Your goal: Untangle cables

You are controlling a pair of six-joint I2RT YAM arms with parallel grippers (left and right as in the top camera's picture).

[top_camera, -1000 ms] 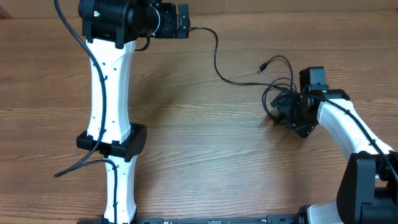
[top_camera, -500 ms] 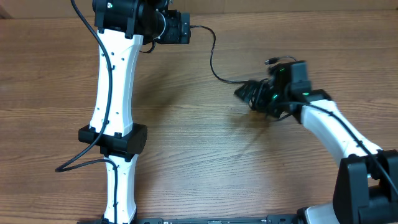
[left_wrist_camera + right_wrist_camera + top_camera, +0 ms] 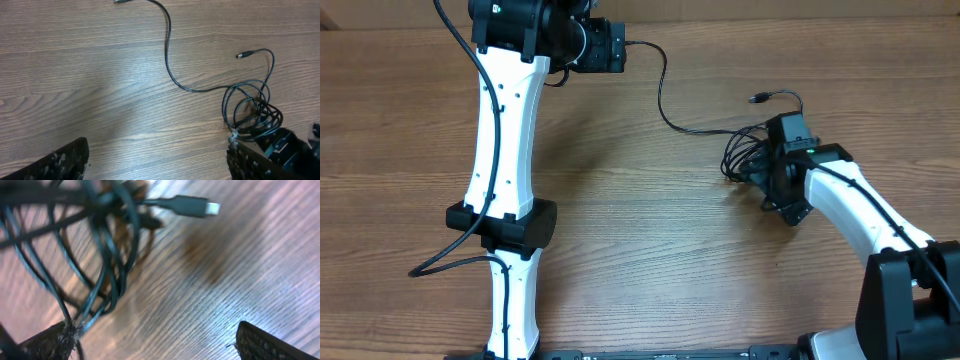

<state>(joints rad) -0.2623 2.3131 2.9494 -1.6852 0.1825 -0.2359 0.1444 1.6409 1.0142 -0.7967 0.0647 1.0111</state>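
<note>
Cables (image 3: 745, 150) on table (image 3: 650, 250), bunched right (one strand trailing left)

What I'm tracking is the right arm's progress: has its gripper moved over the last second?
Yes. Overhead, the right gripper swung left, away from its arm's base, then came partway back; it ends slightly left of its start.

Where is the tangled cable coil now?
Overhead, the coil lies right of centre on the table, beside the right gripper; one strand trails up-left toward the left gripper.
</note>
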